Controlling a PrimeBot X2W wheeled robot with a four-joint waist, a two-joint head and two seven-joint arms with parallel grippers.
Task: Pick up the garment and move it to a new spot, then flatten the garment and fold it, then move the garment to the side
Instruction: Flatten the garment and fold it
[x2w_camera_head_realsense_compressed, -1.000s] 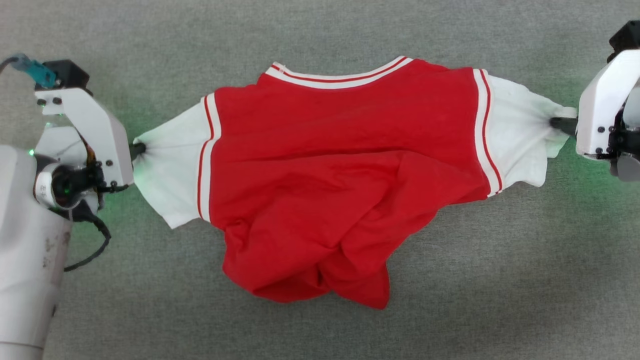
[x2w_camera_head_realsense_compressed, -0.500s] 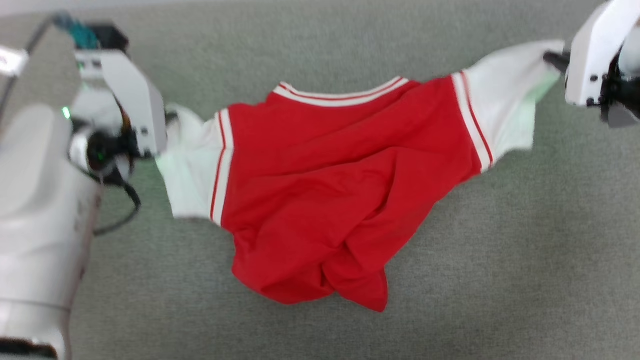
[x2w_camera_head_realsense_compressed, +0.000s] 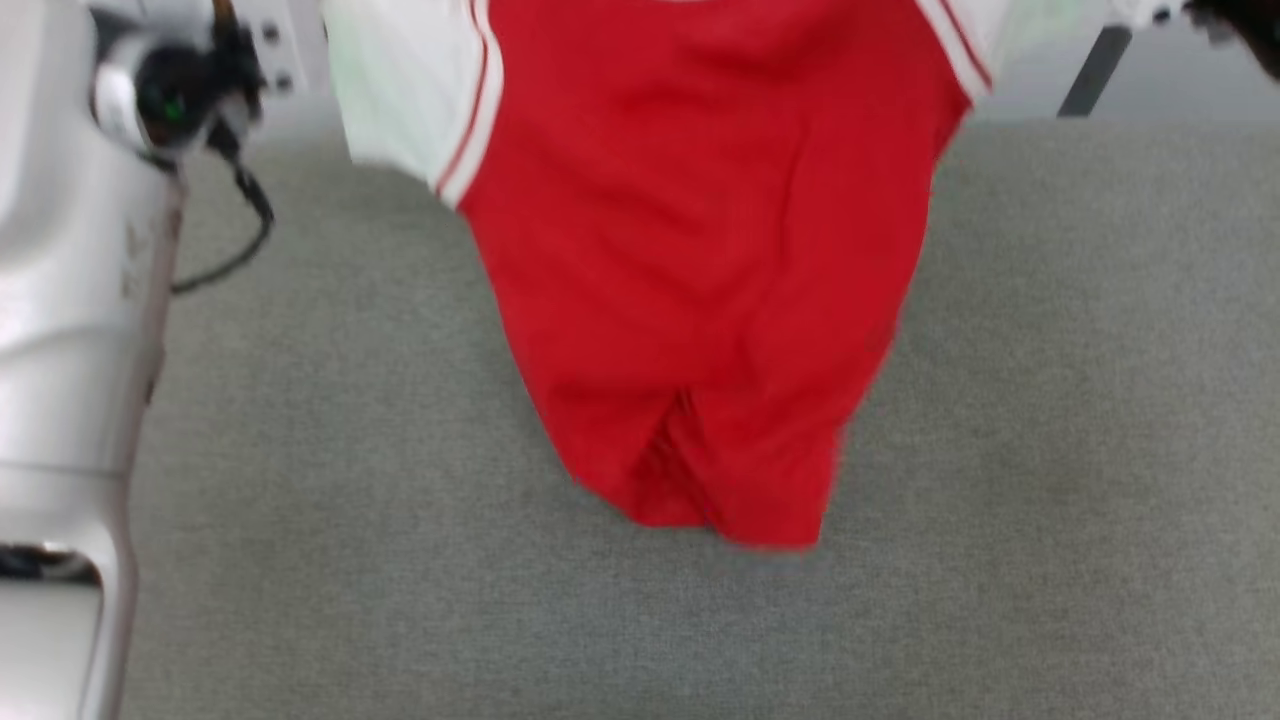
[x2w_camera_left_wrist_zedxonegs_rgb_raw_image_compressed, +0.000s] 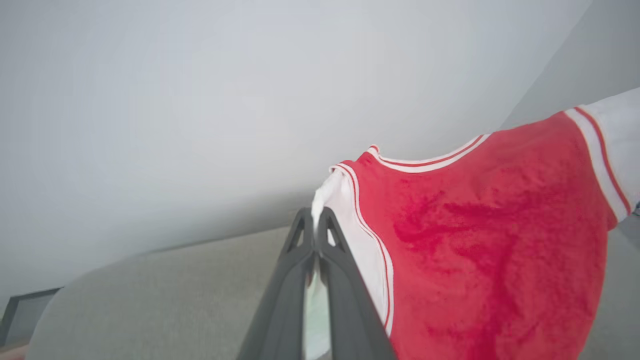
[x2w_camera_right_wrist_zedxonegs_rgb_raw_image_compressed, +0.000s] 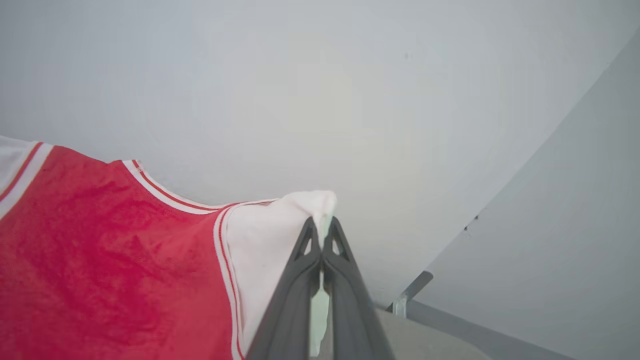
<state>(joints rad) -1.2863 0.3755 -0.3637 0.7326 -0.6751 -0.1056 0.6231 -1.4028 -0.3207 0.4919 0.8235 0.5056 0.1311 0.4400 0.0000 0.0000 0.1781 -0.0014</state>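
The garment (x2w_camera_head_realsense_compressed: 690, 250), a red jersey T-shirt with white sleeves and striped trim, hangs lifted above the grey table, its red hem dangling low. In the left wrist view my left gripper (x2w_camera_left_wrist_zedxonegs_rgb_raw_image_compressed: 315, 215) is shut on the tip of one white sleeve, with the red body (x2w_camera_left_wrist_zedxonegs_rgb_raw_image_compressed: 490, 240) stretching away to the right. In the right wrist view my right gripper (x2w_camera_right_wrist_zedxonegs_rgb_raw_image_compressed: 320, 224) is shut on the other white sleeve (x2w_camera_right_wrist_zedxonegs_rgb_raw_image_compressed: 265, 240). The shirt spans between both grippers, collar uppermost. In the head view the collar and sleeve ends run off the top edge.
The grey felt table (x2w_camera_head_realsense_compressed: 1050, 400) lies below the hanging shirt. A pale wall (x2w_camera_left_wrist_zedxonegs_rgb_raw_image_compressed: 250, 100) stands behind it. My pale left forearm (x2w_camera_head_realsense_compressed: 70, 300) with a black cable fills the left side of the head view. A dark metal leg (x2w_camera_head_realsense_compressed: 1095, 70) shows at the upper right.
Both grippers have risen and carried the shirt off the table by its sleeves; it now hangs instead of lying crumpled. The head camera has tilted, shifting the picture.
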